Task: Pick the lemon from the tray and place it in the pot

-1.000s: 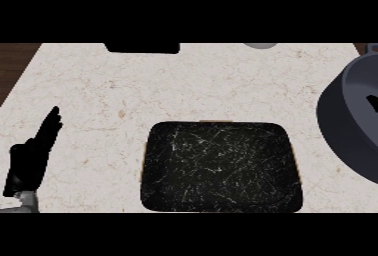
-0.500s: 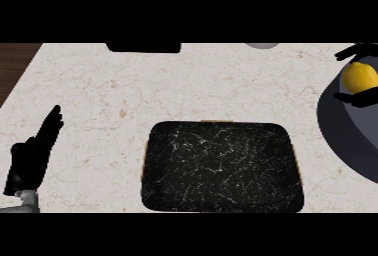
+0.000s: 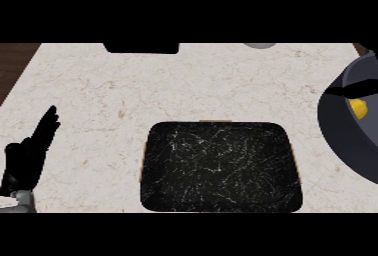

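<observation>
The black tray (image 3: pixel 220 167) lies in the middle of the counter with nothing on it. The dark grey pot (image 3: pixel 347 135) is cut off by the right edge. The yellow lemon (image 3: pixel 358 108) shows inside the pot's outline, partly hidden. My right hand (image 3: pixel 348 91) comes in from the right edge over the pot, with a black finger held out straight above the lemon. Most of that hand is out of view. My left hand (image 3: pixel 28 155) rests open at the left edge, fingers up.
A black object (image 3: pixel 140 48) and a small grey round thing (image 3: pixel 258 45) sit at the counter's far edge. The pale stone counter (image 3: pixel 184 90) ends at dark wood on the far left (image 3: pixel 13 60).
My right hand has opened and the lemon has moved down in the view, lower within the pot's outline, and less of the lemon shows. One second ago the lemon was out of view and only a black tip of my right hand showed at the right edge. The left hand stayed still.
</observation>
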Controlling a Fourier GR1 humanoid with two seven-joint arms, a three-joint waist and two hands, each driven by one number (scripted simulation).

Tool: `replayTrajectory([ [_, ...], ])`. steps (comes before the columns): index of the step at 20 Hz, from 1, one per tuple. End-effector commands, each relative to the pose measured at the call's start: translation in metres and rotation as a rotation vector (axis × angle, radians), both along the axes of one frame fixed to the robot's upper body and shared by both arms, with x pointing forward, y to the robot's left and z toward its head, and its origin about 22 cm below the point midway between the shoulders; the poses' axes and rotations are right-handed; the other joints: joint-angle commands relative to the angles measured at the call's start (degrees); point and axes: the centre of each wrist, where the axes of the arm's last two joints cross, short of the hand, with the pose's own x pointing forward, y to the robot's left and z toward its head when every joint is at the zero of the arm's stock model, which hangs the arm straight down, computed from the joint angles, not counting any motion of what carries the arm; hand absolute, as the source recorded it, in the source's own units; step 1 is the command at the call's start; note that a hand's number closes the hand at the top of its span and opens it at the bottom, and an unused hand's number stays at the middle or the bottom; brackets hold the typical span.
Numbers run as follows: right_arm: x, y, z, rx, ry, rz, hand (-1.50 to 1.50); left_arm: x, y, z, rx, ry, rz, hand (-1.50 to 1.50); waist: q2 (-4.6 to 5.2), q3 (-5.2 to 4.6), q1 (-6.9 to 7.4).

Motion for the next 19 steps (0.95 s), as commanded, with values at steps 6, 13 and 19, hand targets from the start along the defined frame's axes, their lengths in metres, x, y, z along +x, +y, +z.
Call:
replayTrajectory([
  [6,-0.014,-0.05,0.041,0.393,0.024,0.041,-1.5,-0.004,0.004,0.004,0.0,-0.004,0.013,0.0,-0.27,-0.04,-0.82],
  [13,-0.064,-0.109,0.025,0.452,0.094,0.057,-1.5,-0.013,0.01,0.014,0.006,-0.005,0.013,0.0,-0.09,0.07,-0.35],
  [19,-0.112,-0.154,0.03,0.508,0.094,0.043,-1.5,-0.014,0.009,-0.003,-0.001,0.001,0.021,0.0,0.2,0.2,-0.6],
])
